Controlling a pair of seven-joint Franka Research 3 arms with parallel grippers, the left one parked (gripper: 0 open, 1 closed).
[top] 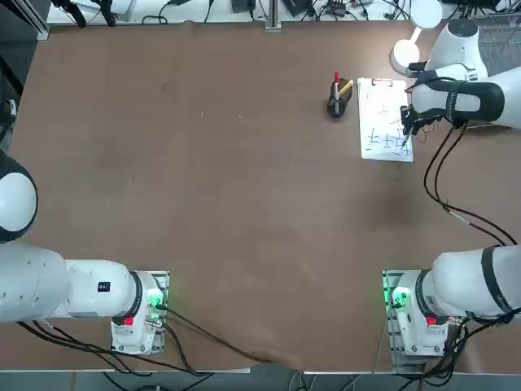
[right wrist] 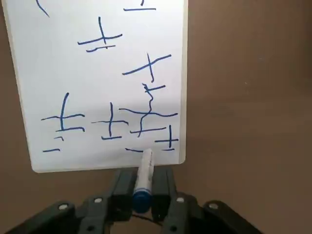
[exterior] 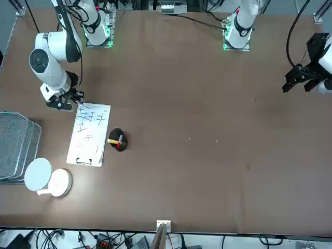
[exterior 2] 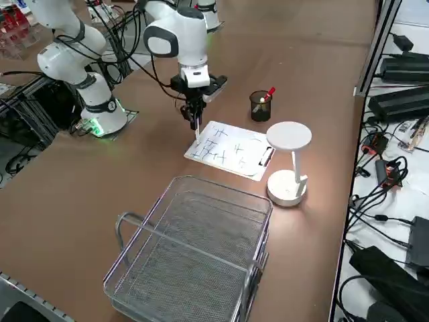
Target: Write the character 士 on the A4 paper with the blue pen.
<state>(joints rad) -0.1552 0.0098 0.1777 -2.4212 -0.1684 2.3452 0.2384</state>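
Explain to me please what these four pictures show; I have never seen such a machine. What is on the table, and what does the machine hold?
These are two white robot arms at a brown table, photographed from above, from across the table, from the side, and from a camera on the working arm's wrist. Only the right arm works. Its right gripper is shut on the blue pen, whose tip points down at a corner of the A4 paper. The sheet, clipped at one short edge, already carries blue handwritten characters. Beside it stands a dark pen cup with a red pen. Nearby are a white lamp and a wire basket.
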